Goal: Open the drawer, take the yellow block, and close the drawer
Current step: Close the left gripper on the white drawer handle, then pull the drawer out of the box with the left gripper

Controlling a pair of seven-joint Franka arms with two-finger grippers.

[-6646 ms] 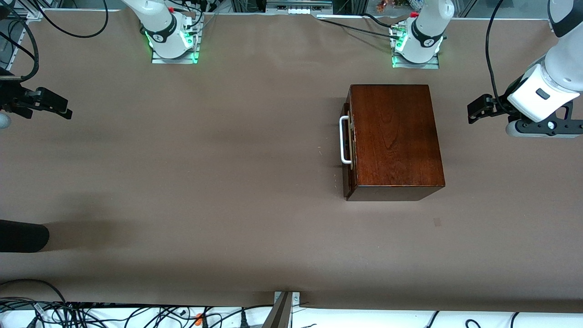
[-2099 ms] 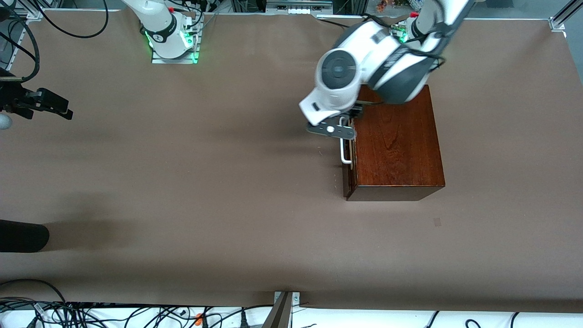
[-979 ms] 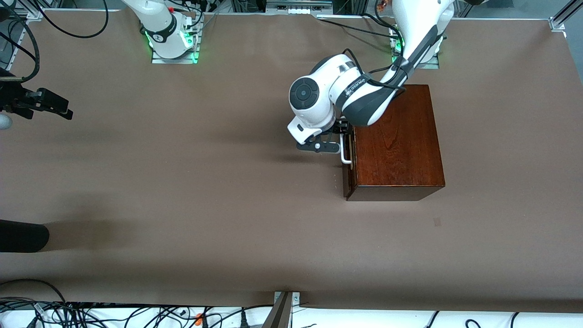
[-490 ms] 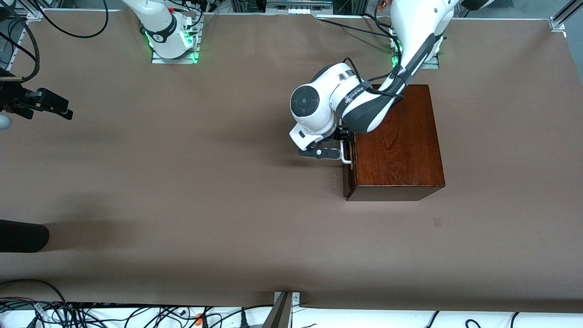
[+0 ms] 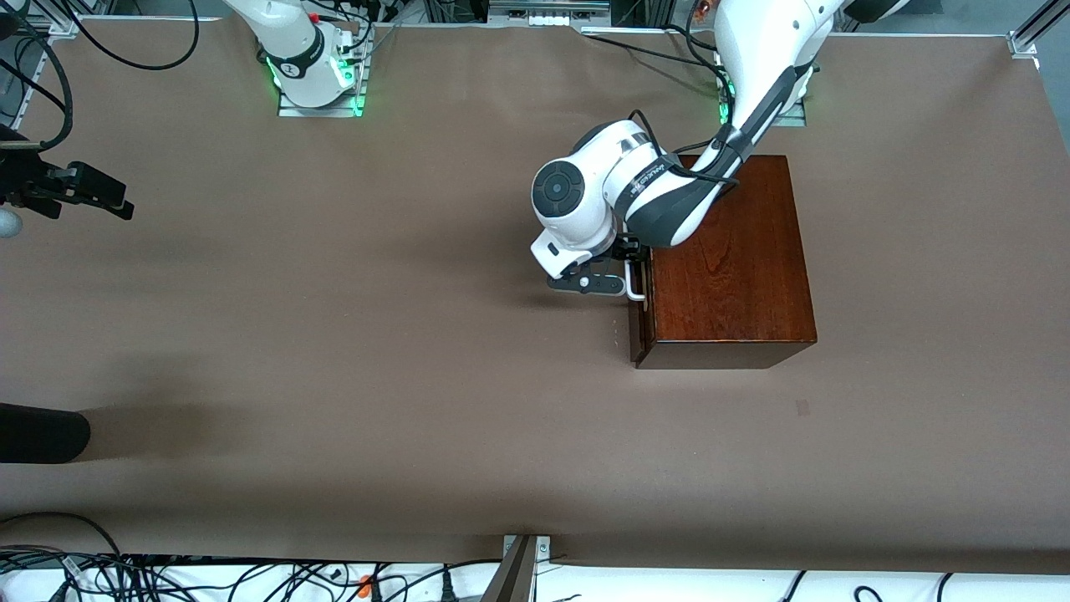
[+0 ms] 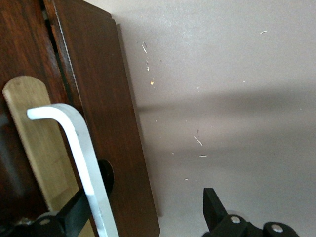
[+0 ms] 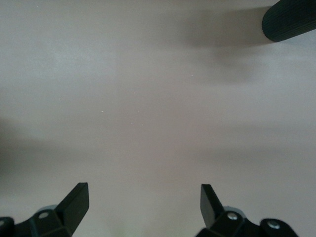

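The dark reddish-brown wooden box (image 5: 727, 259) stands toward the left arm's end of the table. Its drawer (image 5: 640, 322) is pushed in, with the white bar handle (image 5: 636, 287) on its dark front (image 6: 106, 123). My left gripper (image 5: 625, 274) is open at that handle (image 6: 79, 153): one finger (image 6: 74, 217) sits between the bar and the drawer front, the other finger (image 6: 213, 210) stands off over the table. My right gripper (image 5: 104, 196) waits open (image 7: 143, 195) over bare table at the right arm's end. The yellow block is hidden.
A black rounded object (image 5: 42, 433) lies at the table's edge at the right arm's end, also in the right wrist view (image 7: 291, 19). Brown paper covers the table (image 5: 376, 334). Cables (image 5: 167, 577) run along the edge nearest the front camera.
The left arm has swung in from its end of the table and lowered its open gripper onto the drawer handle, barely shifting in the last second. The drawer stays shut. The right arm has not moved.
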